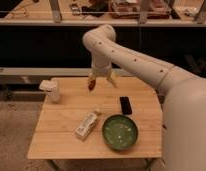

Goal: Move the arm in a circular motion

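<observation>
Camera view showed the arm reaching from the right foreground up and across toward the far side of the wooden table, elbow high and last segment hanging downward. The gripper hung over the far middle of the table, its 2 prongs spread wide apart with nothing between them. Judged step: part-way round the circular motion, at the far side of the loop, with no object to be handled. The next move called for carrying the gripper round in an even arc, at a height clear of the tabletop items. A small reddish-brown item sat just by the left prong; contact could not be determined. 1 white container stood upright at the far left corner. A white carton lay on its side near the centre, just left of a green bowl. A flat black device lay just beyond the bowl. The upright container was judged the likeliest obstruction to a low leftward sweep.
</observation>
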You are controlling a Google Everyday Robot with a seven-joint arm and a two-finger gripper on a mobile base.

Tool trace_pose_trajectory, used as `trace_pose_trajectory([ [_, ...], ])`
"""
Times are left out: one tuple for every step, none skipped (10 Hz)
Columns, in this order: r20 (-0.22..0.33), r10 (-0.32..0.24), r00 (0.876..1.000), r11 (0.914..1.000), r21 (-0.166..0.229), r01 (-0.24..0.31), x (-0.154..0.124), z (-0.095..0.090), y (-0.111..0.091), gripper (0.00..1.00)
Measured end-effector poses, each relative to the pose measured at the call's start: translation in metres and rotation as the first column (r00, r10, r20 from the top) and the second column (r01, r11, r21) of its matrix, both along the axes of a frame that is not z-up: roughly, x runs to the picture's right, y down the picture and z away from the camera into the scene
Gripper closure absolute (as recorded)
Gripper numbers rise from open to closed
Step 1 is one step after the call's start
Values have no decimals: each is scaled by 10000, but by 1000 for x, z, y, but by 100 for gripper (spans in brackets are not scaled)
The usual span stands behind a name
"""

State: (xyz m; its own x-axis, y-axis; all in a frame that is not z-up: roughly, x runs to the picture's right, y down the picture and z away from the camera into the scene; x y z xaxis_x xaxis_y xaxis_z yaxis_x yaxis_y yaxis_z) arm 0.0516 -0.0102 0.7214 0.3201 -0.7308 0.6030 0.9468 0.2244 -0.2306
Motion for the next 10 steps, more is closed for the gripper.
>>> trace_pose_trajectory([
  [-874,765,9932,9958,-430,-805,42,-18,37,20],
  [-1620,1485,9756,9841,-729,-1619,70,-38,77,20],
  [-2169,2059,9542,9691,-902,-2296,86,-56,112,20],
  [-2898,2891,9124,9397,-958,-3282,100,-86,164,20],
  [-3077,3310,8921,9243,-844,-3721,97,-102,188,20],
  [-3209,3760,8693,9069,-651,-4163,88,-122,215,20],
  [-3196,3942,8616,9009,-506,-4310,77,-135,231,20],
  [-2969,4007,8668,9040,-262,-4268,52,-153,248,20],
  [-2750,3903,8787,9124,-121,-4091,38,-160,252,20],
  [-2386,3680,8987,9258,39,-3781,19,-166,251,20],
])
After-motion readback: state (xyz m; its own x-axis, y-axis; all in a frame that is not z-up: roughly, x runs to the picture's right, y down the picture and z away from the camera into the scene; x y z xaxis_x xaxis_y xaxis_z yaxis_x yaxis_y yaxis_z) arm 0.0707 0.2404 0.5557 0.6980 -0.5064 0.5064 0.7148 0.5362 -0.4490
